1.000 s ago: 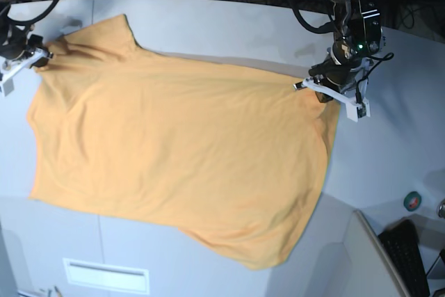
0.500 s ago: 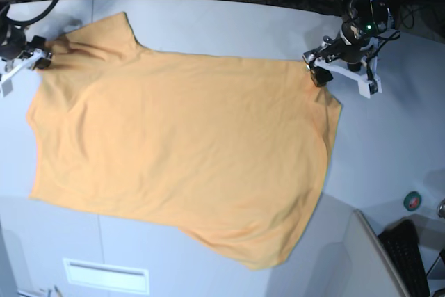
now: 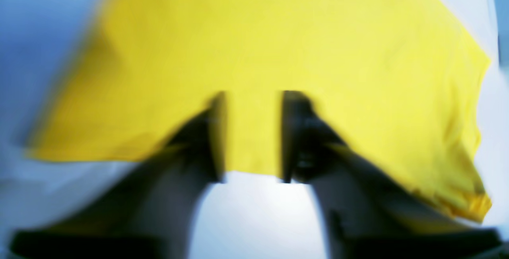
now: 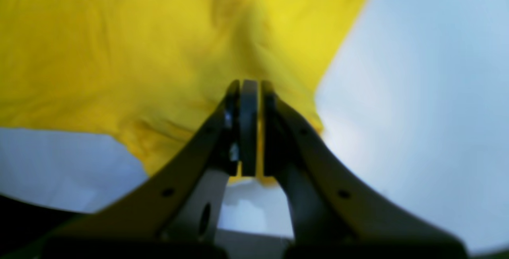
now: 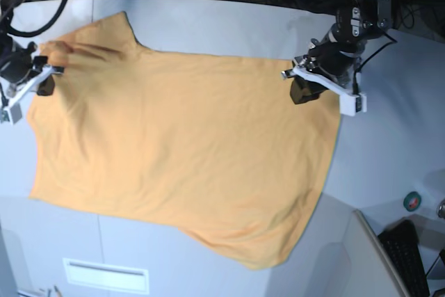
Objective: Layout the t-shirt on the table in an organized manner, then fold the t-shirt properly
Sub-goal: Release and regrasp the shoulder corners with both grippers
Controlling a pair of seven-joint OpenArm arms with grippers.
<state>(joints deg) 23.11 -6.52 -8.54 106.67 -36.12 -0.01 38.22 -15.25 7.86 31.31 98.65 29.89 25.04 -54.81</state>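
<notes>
- The t-shirt (image 5: pixel 181 151), plain orange-yellow, lies spread flat on the pale grey table (image 5: pixel 229 26), reaching from one gripper across to the other.
- The right gripper (image 4: pixel 249 131) has its dark fingers nearly closed and raised above the shirt, holding none of it; cloth spreads away ahead of it and bare table lies to its right.
- The left gripper (image 3: pixel 251 135) is heavily blurred. Its two dark fingers stand a little apart with a strip of shirt edge between them; whether they pinch it is unclear.
- No neckline mark, tag or writing can be made out on the shirt.
- The base view cuts off both arms at its top edge.
</notes>
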